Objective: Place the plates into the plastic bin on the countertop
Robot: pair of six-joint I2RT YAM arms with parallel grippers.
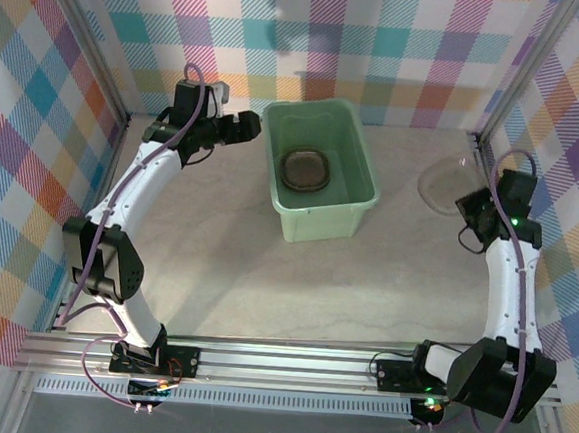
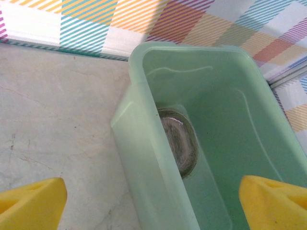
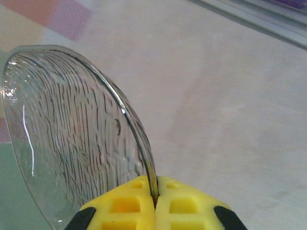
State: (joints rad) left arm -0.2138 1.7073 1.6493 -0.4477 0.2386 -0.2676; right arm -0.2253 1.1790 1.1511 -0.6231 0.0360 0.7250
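Nearest the arm bases, the right hand (image 3: 154,201) is fully closed, its yellow pads pinching the rim of one clear plate (image 3: 72,134) edge-on. In the overhead view this plate (image 1: 441,183) sits at the right side of the counter (image 1: 226,262), well apart from the plastic bin (image 1: 318,169). Whether its far edge rests on the counter cannot be determined. Assessment of the item: thin, rigid, translucent, with a ribbed face and a smooth glossy rim. It is judged light, brittle if glass, and slippery. The rim pinch is narrow, so the plate is likely to pivot or slide between the pads under a quick swing. A hold set deeper over the rim and a slow carry are advised. Its release should be low, since a drop onto other plates risks chipping. Further back, the bin stands at mid-counter, its long side running away from the arms, and holds stacked plates (image 1: 305,170), smoky in tint, lying flat on its floor. Beyond, at the bin's far-left rim, the left hand (image 1: 248,128) hangs with its pads spread wide and nothing between them. The plaid wall (image 1: 383,43) closes the rear.
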